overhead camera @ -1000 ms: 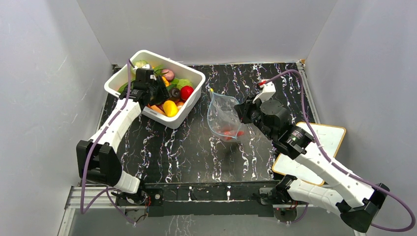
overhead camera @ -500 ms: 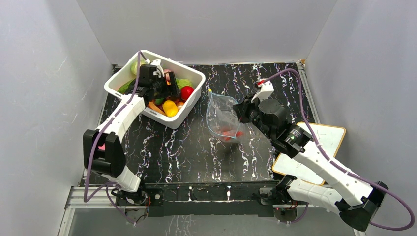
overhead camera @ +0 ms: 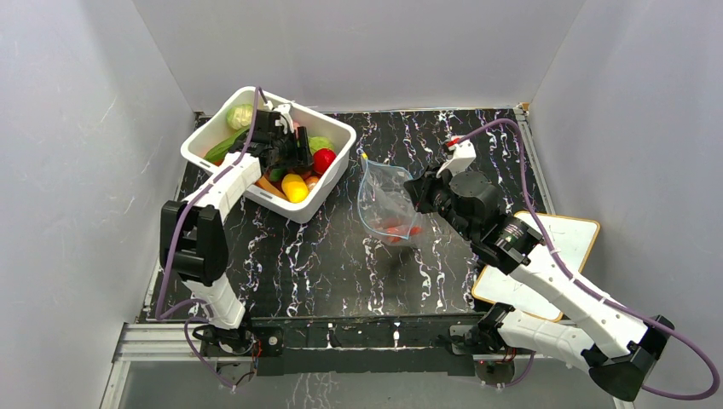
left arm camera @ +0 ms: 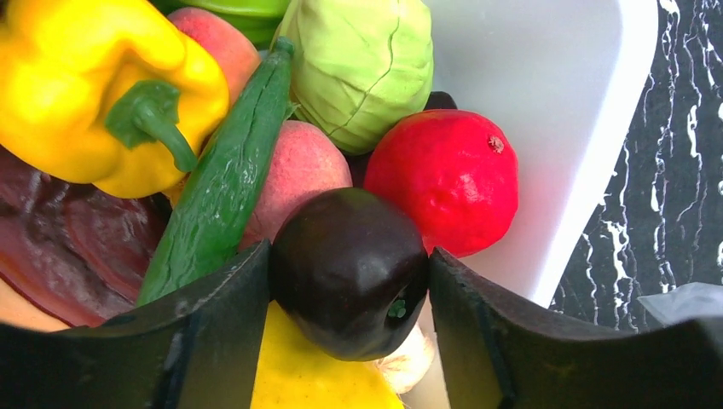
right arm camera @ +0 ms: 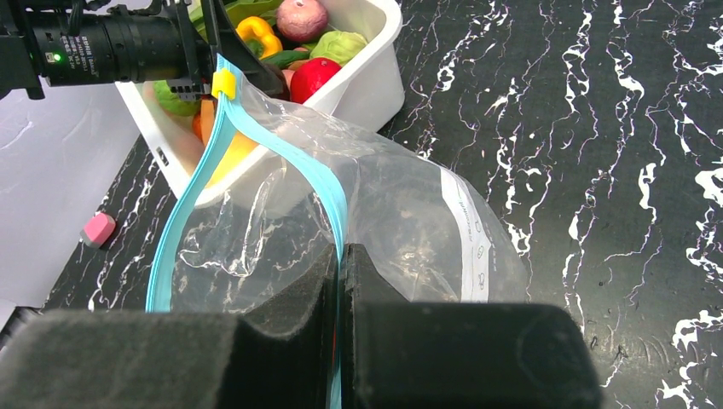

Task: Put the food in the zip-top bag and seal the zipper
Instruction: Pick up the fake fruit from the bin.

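The food lies in a white tub (overhead camera: 339, 129): a yellow pepper (left arm camera: 85, 94), a green cucumber (left arm camera: 223, 183), a cabbage (left arm camera: 362, 64) and a red fruit (left arm camera: 448, 187). My left gripper (left arm camera: 349, 285) reaches into the tub, and its jaws press both sides of a dark purple piece (left arm camera: 345, 264). The clear zip-top bag (overhead camera: 385, 200) hangs open over the table with red food (overhead camera: 396, 229) at its bottom. My right gripper (right arm camera: 339, 256) is shut on the light-blue zipper (right arm camera: 317, 179), holding the bag's mouth up; the yellow slider (right arm camera: 223, 83) sits at the far end.
A white board (overhead camera: 563, 243) lies at the table's right edge, under the right arm. A small pink object (right arm camera: 98, 228) rests on the black marbled table near the tub. Grey walls enclose three sides.
My left gripper moved right across the tub, widened, then closed around the dark purple piece. The right arm and the bag stayed put.
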Robot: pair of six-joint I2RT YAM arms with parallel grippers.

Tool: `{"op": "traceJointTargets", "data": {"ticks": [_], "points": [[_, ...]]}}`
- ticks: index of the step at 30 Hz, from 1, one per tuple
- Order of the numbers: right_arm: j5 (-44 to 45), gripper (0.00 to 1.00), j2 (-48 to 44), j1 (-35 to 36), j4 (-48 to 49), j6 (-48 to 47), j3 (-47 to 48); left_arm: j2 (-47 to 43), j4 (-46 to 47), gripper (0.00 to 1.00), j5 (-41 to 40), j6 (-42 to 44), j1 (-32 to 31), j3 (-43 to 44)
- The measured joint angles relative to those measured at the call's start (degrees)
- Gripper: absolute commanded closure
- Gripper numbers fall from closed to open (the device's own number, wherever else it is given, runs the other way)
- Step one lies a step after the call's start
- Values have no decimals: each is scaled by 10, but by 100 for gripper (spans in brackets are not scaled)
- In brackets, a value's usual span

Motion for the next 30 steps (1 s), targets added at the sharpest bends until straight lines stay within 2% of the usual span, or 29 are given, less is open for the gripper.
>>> {"op": "traceJointTargets", "data": {"ticks": [2,5,18,24,30], "points": [[0,100,-1,0,0,0,0,-2,2,57,0,1,0,0],[0,100,-1,0,0,0,0,-7,2,60,-1,1,0,-1],[-5,100,-1,0,2,2,0,-134,-15,63,-3,-21,0,-46],[-15,100,11,0,5,21,0,-221,-19,64,48,-46,0,-74],[-35,100,44,0,17,42,0,-299,-12,65,141,-86,0,-104]]}}
